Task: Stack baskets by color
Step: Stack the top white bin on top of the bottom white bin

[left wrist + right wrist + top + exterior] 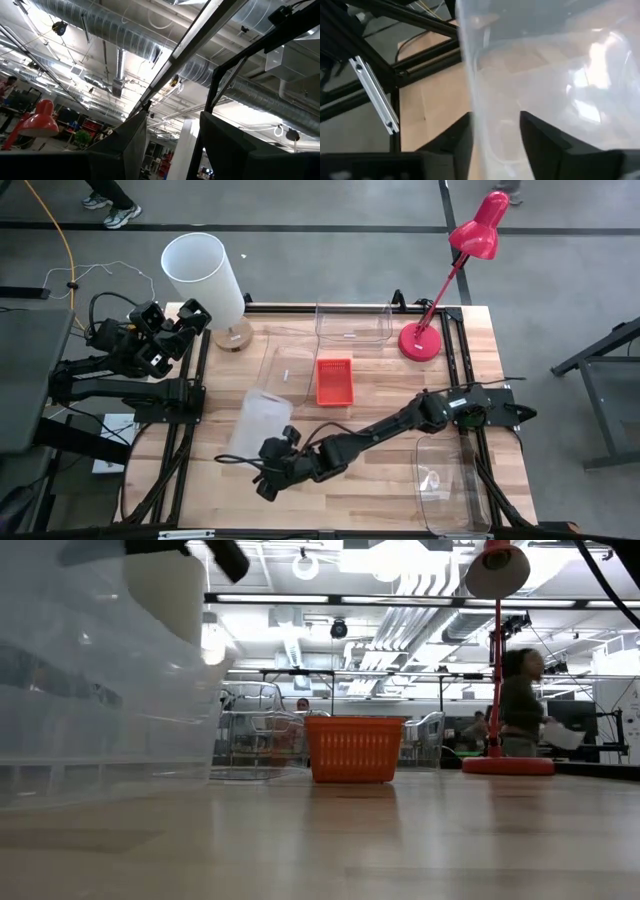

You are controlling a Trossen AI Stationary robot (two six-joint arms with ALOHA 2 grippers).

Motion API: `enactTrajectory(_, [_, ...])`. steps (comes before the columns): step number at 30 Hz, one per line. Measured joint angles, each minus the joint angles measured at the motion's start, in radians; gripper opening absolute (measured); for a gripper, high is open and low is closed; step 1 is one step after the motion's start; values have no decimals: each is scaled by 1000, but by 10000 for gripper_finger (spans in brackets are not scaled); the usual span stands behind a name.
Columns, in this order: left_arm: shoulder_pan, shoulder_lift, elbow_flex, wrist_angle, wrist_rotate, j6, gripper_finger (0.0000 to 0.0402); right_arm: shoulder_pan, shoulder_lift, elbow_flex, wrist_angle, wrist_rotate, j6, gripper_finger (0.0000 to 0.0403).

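While the right tool (495,145) straddles the clear bin's (262,423) wall on the tabletop (380,480), fingers spread, the bin looks light, thin, slippery; grip at the rim. Left tool (172,145) waits spread.

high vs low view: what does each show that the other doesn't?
Only high: both arms, with the left gripper parked at the table's far-left corner and the right gripper at the near edge of the frosted clear bin; another clear bin near-right; the whole white lampshade.
Only low: the room behind, a blurred person walking, and the orange basket's mesh wall.
Both: the orange basket, the red desk lamp, clear bins near the basket, and the wooden table.
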Motion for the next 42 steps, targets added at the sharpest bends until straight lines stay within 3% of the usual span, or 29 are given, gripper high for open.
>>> enactTrajectory(6, [0, 0, 0, 0, 0, 0, 172, -6, -65, 0, -113, 10, -62, 197])
enactTrajectory(23, [0, 0, 0, -12, 0, 8, 172, -13, -166, 0, -310, 1, -151, 201])
enactTrajectory(29, [0, -1, 0, -72, 0, 8, 172, 0, -259, 0, -619, 18, -143, 200])
enactTrajectory(33, [0, 0, 0, -112, 1, 8, 172, 30, -301, 1, -845, 43, -80, 176])
enactTrajectory(38, [0, 0, 0, -113, 1, 8, 172, 89, -312, -2, -1086, 61, 44, 116])
enactTrajectory(42, [0, 0, 0, -113, 20, 8, 172, 144, -381, -149, -1073, 76, 166, 74])
